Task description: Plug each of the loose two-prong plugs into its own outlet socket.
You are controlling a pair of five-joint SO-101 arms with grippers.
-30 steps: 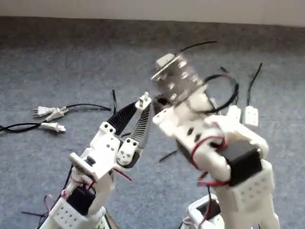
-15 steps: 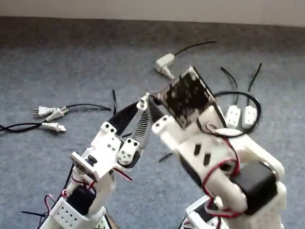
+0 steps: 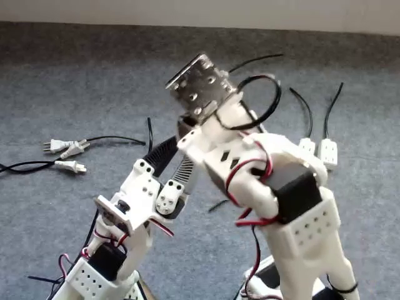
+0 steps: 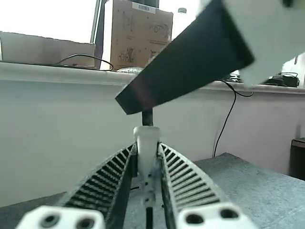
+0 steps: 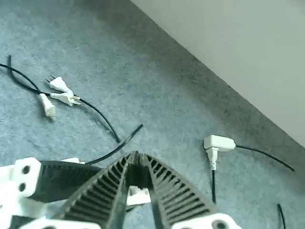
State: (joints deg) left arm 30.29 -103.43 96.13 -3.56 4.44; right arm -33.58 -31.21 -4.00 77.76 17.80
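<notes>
My left gripper (image 4: 147, 145) is shut on a white two-prong plug (image 4: 146, 138), held up off the carpet with its black cord (image 4: 147, 116) hanging from it. In the high view the left gripper's black ribbed fingers (image 3: 164, 151) run under the right arm's wrist (image 3: 201, 87). My right gripper (image 5: 138, 160) sits right over that plug with its fingertips together. Two white outlet sockets (image 3: 306, 147) (image 3: 329, 152) lie on the carpet at the right. Three loose plugs (image 3: 62, 147) (image 3: 70, 166) lie at the left.
Grey carpet (image 3: 94, 81) covers the floor up to a pale wall at the back. A white outlet socket with a plug (image 5: 217, 143) in it lies beyond the grippers. Black cords (image 3: 119, 139) trail from the loose plugs and sockets.
The right arm's wrist swung right, then back left over the left gripper's plug. The left arm and its plug stayed where they were.
</notes>
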